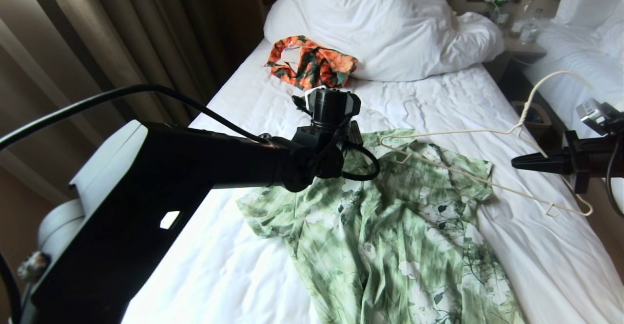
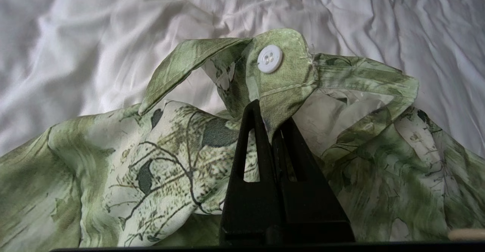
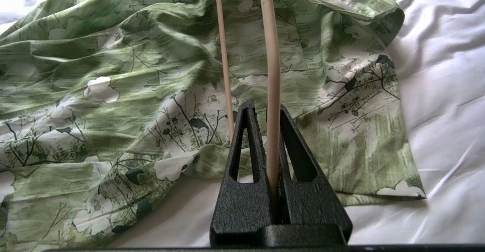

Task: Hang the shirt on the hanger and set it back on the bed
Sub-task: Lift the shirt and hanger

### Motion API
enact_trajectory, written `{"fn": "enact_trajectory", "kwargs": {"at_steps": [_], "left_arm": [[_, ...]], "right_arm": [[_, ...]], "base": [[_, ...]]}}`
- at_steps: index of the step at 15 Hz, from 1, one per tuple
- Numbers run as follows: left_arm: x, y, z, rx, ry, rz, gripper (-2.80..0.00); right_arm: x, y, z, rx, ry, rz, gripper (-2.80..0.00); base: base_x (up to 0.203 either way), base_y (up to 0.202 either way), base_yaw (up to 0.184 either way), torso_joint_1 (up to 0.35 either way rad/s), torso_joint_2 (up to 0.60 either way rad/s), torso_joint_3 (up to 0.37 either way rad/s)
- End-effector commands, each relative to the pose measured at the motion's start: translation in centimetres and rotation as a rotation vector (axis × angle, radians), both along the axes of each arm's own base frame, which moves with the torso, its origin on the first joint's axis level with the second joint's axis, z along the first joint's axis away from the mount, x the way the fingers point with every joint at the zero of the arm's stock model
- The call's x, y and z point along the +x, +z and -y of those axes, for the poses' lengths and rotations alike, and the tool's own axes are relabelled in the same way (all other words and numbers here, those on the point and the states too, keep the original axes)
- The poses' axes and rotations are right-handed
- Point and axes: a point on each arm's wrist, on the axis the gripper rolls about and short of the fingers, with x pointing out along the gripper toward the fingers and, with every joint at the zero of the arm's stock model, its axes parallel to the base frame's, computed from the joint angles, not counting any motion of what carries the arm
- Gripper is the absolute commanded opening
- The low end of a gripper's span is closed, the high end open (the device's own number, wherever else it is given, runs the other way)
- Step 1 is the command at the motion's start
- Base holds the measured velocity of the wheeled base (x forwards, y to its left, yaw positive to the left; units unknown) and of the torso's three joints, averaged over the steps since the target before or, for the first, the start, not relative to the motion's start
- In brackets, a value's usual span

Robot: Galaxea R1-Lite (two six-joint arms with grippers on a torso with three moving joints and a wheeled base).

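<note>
Wrinkled white sheets cover the bed [image 1: 253,265], which runs up to big pillows [image 1: 385,27] with an orange patterned garment [image 1: 312,63] lying beside them, well apart from the work. Spread across the middle of the bed is the green flowered shirt [image 1: 390,246], its collar end toward the pillows.

The left gripper [image 2: 271,127] is closed on a fold of the shirt at the button band, just below the top white button [image 2: 269,58], and lifts that corner off the sheet while the rest lies slack. The right gripper [image 3: 269,146] is clamped on one rod of the cream hanger [image 1: 468,173], holding it tilted above the shirt's right shoulder, with the hook [image 1: 551,83] pointing away over the bed's edge and the far tip near the collar.

Several things could go wrong from here. The left pinch takes only a thin edge of cloth, so a pull could slide the fabric out and let the collar drop shut. The hanger is held by a single thin rod, so any push against cloth might twist it in the grip or spring it loose. Its end could also catch on the outside of the shirt or snag a sleeve opening instead of entering the neck, dragging the whole garment across the sheet. The two arms are also close enough that a wide swing might bring them together.
</note>
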Motion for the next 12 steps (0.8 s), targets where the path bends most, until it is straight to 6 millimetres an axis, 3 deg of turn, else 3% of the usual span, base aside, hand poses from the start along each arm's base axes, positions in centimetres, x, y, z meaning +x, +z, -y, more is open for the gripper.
{"fn": "enact_trajectory", "kwargs": {"at_steps": [1, 5, 12], "left_arm": [[-2.2, 1.5, 0.4, -0.027, -0.03, 0.008, -2.8], [-5.4, 0.8, 1.5, -0.035, -0.087, -0.032, -2.8], [-6.8, 1.2, 1.5, -0.056, -0.104, -0.015, -2.8]], "right_arm": [[1.0, -0.6, -0.3, 0.01, 0.023, -0.009, -2.8], [1.1, -0.4, -0.4, 0.006, 0.025, 0.005, -2.8], [3.0, -0.7, -1.8, -0.002, 0.074, 0.018, -2.8]], "base": [[0.0, 0.0, 0.0, 0.0, 0.0, 0.0], [0.0, 0.0, 0.0, 0.0, 0.0, 0.0], [0.0, 0.0, 0.0, 0.0, 0.0, 0.0]]}}
